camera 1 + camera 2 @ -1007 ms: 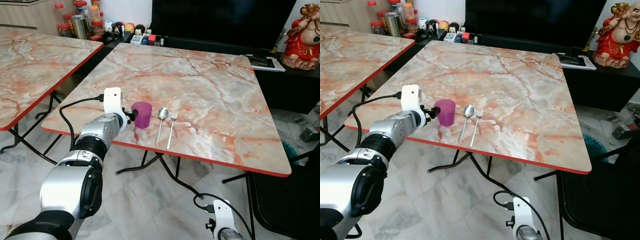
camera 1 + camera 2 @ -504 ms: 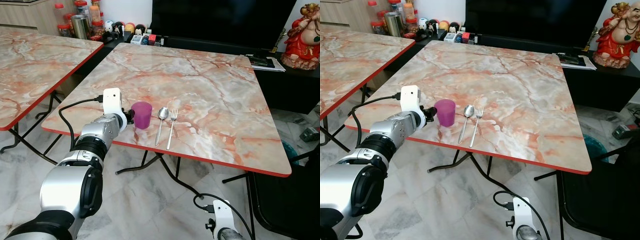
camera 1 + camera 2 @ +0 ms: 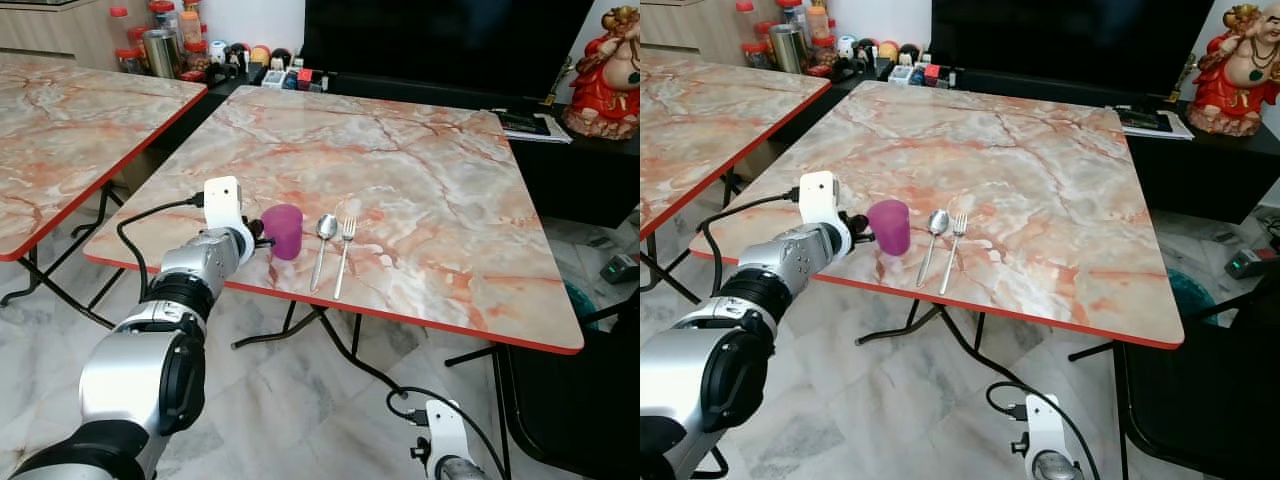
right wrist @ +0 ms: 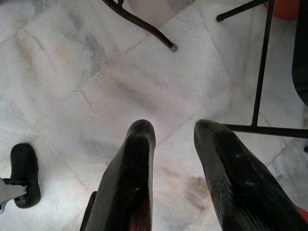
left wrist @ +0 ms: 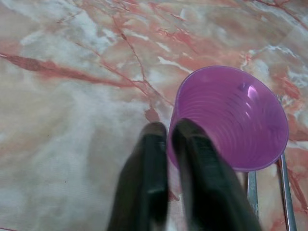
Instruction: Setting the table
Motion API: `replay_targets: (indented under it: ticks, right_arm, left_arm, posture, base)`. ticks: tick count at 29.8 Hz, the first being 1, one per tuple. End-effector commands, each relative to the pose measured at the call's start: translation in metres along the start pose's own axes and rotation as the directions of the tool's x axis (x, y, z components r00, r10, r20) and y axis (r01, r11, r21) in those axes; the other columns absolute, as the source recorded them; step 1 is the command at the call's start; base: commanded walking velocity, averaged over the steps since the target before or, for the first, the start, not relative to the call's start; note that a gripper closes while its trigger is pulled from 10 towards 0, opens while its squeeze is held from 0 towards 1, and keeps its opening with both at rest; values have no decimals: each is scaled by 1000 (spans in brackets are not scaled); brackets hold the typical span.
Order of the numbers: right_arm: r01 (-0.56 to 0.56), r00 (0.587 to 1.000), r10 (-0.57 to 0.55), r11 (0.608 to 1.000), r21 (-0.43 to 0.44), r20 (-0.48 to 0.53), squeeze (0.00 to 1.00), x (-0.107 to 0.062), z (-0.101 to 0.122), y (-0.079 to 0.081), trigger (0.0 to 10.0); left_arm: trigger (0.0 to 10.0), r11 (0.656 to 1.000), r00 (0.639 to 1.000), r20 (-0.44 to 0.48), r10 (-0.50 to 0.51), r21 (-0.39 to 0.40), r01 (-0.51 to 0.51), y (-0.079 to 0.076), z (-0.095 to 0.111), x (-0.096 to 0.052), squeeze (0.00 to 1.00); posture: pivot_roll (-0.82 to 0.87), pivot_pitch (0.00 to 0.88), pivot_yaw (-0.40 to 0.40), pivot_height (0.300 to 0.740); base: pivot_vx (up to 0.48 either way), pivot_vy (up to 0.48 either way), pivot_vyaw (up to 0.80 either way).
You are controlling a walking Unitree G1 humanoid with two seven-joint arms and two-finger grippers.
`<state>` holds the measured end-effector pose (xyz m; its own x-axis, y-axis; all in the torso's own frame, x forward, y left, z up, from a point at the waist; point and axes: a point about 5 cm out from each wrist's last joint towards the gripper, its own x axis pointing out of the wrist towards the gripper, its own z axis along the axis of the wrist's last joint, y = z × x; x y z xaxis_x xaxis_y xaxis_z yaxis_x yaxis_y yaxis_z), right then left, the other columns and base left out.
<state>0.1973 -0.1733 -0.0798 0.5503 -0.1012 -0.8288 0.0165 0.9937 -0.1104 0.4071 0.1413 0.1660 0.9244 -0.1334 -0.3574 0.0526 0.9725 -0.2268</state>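
A purple plastic cup [image 3: 284, 230] stands upright near the front left edge of the marble table [image 3: 420, 160]. Just right of it lie a spoon [image 3: 322, 245] and a fork [image 3: 343, 250], side by side with handles toward me. My left gripper [image 3: 262, 232] reaches in from the left and is slightly open at the cup's near wall. In the left wrist view one finger [image 5: 192, 144] lies over the cup [image 5: 231, 115] opening and the other outside it. My right gripper [image 4: 175, 127] hangs low over the floor, open and holding nothing.
A second marble table [image 3: 60, 110] stands to the left across a narrow gap. Jars and small items [image 3: 170, 40] crowd the far left, beside a dark TV [image 3: 440, 40] and a red statue [image 3: 605, 70]. A black chair [image 3: 570, 410] is at lower right.
Almost nothing differs. My left wrist has edged very slightly to the left, and the cup keeps its place beside the spoon.
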Motion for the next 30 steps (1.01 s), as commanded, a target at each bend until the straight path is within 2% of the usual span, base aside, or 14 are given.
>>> replay_targets:
  ticks: [1, 13, 19, 22, 23, 24, 25, 26, 30]
  right_arm:
    - [4, 1000, -4, 1000, 7, -2, 0, 0, 0, -2, 10000]
    - [3, 1000, -3, 1000, 6, -2, 0, 0, 0, -2, 10000]
    - [4, 1000, -4, 1000, 3, -2, 0, 0, 0, -3, 10000]
    - [4, 1000, -4, 1000, 0, -2, 0, 0, 0, -4, 10000]
    - [5, 1000, -5, 1000, -1, -1, 0, 0, 0, -5, 10000]
    - [5, 1000, -5, 1000, -2, -1, 0, 0, 0, -5, 10000]
    - [5, 1000, -5, 1000, -2, -1, 0, 0, 0, -5, 10000]
    - [7, 1000, -7, 1000, -2, 1, 0, 0, 1, -5, 10000]
    - [3, 1000, -3, 1000, -10, 2, 0, 0, 2, -6, 10000]
  left_arm:
    - [0, 1000, 1000, 8, -5, -7, 5, -4, 9, 0, 0]
    - [0, 999, 999, 38, 26, -30, -25, 2, 14, -2, 0]
    - [0, 997, 991, 117, 63, -52, -57, 9, 28, -6, 0]
    - [0, 997, 969, 234, 78, -37, -71, 12, 45, -11, 0]
    - [1059, 997, 962, 263, 81, -32, -75, 12, 49, -13, 0]
    - [3020, 997, 948, 307, 81, -23, -78, 13, 56, -17, 0]
    - [3020, 997, 948, 307, 81, -23, -78, 13, 56, -17, 0]
    - [10000, 997, 932, 355, 73, -27, -68, 13, 63, -21, 0]
    - [10000, 998, 930, 360, 68, -12, -69, 14, 64, -23, 0]
  posture:
    - [38, 0, -51, 740]
    - [39, 0, -59, 740]
    - [34, 0, -68, 740]
    - [27, 0, -77, 740]
    - [27, 0, -77, 740]
    - [29, 0, -79, 740]
    - [29, 0, -79, 740]
    - [30, 0, -84, 740]
    - [33, 0, -87, 740]
  base:
    - [0, 0, 0]
    - [0, 0, 0]
    - [0, 0, 0]
    - [0, 0, 0]
    - [0, 0, 0]
    - [0, 0, 0]
    - [0, 0, 0]
    - [0, 0, 0]
    - [0, 0, 0]
